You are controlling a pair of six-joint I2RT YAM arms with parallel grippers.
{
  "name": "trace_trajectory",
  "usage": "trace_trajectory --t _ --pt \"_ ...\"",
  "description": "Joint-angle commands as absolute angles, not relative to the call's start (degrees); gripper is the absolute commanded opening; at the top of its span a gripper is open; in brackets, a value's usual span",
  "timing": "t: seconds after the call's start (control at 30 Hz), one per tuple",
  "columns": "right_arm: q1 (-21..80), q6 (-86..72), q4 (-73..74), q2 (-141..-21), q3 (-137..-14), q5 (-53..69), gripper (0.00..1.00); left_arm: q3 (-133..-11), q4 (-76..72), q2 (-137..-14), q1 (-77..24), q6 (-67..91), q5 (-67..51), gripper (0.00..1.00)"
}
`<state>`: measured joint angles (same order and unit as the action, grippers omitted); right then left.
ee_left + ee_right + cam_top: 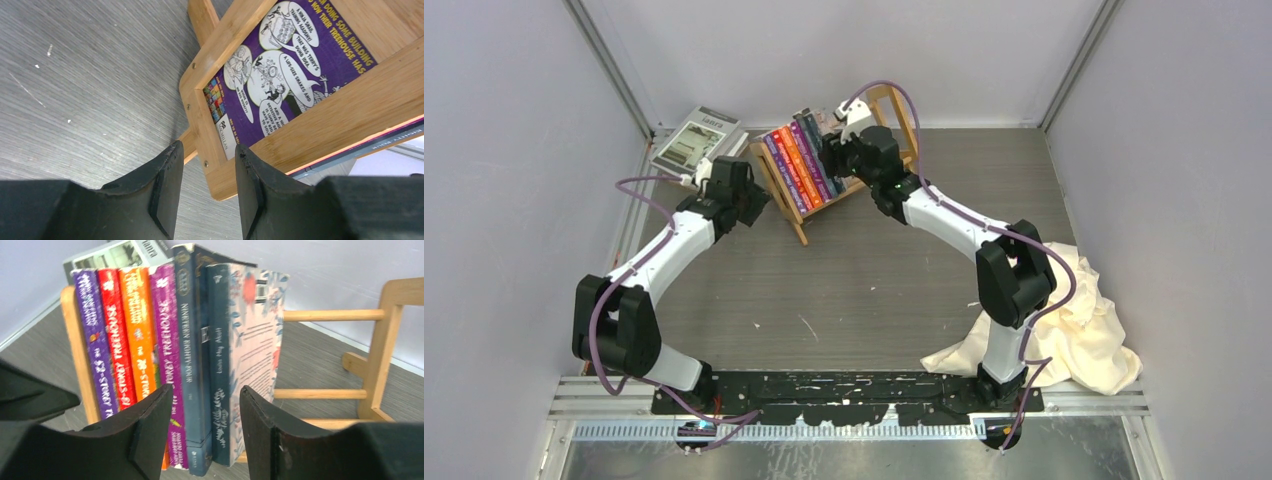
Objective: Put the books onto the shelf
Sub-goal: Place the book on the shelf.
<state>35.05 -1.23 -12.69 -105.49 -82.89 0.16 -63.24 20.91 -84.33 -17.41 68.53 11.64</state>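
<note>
Left claw at the shelf corner

The left claw [208,147] has its two black fingers [160,185] a little apart, with a corner of the wooden shelf [320,115] between them. A purple book [280,65] with cartoon talk bubbles shows through the frame, above the grey counter [90,75].

White arms [679,235], black joints [1014,270], purple cables [886,84], black wedge-shaped jaws.
</note>
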Motion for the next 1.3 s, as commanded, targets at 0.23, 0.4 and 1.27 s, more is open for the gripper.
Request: trace_trajectory --t 0.23,0.4,1.27 --pt "30.1 -11.9 -15.3 -104.4 -88.5 -7.9 0.31 -65.6 23.2 -81.9 -17.4 68.5 14.2 0.43" --pt "27.4 -17.7 -12.5 -110.1 -95.1 -6.9 0.23 -65.7 21.8 -82.0 -16.7 67.5 13.5 0.43" --pt "24.1 -34.9 -2.1 -137.4 -121.7 1.6 0.15 -68.1 13.3 -86.1 -14.2 59.5 5.8 0.43"
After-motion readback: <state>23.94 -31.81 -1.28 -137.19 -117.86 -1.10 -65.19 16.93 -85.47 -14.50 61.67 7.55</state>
